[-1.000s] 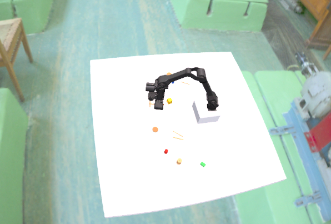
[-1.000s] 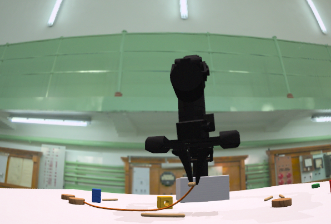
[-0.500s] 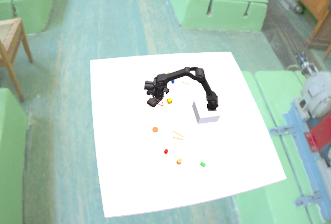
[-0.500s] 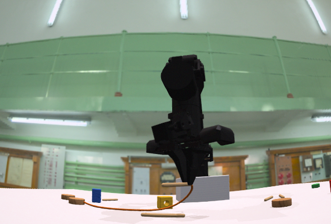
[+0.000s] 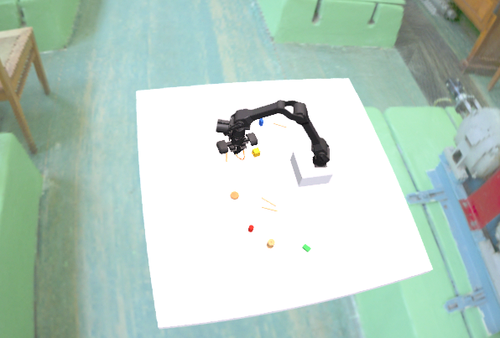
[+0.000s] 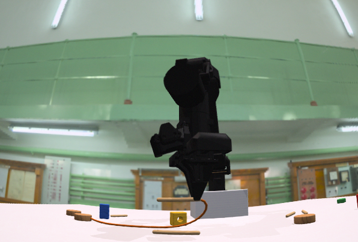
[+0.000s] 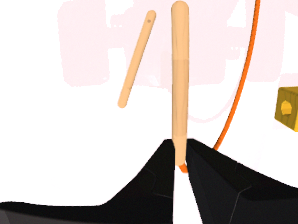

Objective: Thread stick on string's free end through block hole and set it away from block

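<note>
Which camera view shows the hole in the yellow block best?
The exterior view: the yellow block faces the camera, and its round hole is plain. The wrist view catches only part of it at the right edge. The top view shows a small yellow cube, with no clear hole.

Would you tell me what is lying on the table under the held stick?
Below the stick clamped in the gripper lie a loose stick and the yellow block. The string sags past them; its knot is hidden between the fingers.

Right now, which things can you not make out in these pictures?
- Top view: the stick and end effector are hidden under the wrist.
- Wrist view: the yellow block is cut by the right edge.
- Exterior view: the stick's string end is hidden behind the fingertips.
</note>
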Available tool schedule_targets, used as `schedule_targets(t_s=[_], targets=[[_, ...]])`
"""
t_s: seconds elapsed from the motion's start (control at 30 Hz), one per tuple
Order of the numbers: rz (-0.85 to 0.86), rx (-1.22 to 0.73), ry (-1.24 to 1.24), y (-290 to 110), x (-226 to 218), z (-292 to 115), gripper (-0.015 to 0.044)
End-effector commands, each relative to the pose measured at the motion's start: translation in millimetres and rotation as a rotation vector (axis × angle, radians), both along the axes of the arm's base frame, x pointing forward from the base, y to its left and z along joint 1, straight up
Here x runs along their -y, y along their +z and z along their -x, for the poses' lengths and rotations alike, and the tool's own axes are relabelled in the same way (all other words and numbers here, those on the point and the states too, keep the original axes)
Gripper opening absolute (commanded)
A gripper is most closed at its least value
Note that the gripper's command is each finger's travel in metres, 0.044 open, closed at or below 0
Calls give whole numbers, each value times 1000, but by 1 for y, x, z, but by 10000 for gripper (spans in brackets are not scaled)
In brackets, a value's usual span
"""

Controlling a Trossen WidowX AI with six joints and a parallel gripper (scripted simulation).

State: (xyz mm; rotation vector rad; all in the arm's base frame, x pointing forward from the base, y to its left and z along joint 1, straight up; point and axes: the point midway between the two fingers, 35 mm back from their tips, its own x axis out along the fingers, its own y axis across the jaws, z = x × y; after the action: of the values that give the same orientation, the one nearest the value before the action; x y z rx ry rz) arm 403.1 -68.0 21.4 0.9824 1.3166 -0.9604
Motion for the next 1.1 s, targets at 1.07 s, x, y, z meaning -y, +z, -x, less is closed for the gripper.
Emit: schedule_targets(t_s=[1.07], targets=[[-34,16,-1359,1,36,-18,0]])
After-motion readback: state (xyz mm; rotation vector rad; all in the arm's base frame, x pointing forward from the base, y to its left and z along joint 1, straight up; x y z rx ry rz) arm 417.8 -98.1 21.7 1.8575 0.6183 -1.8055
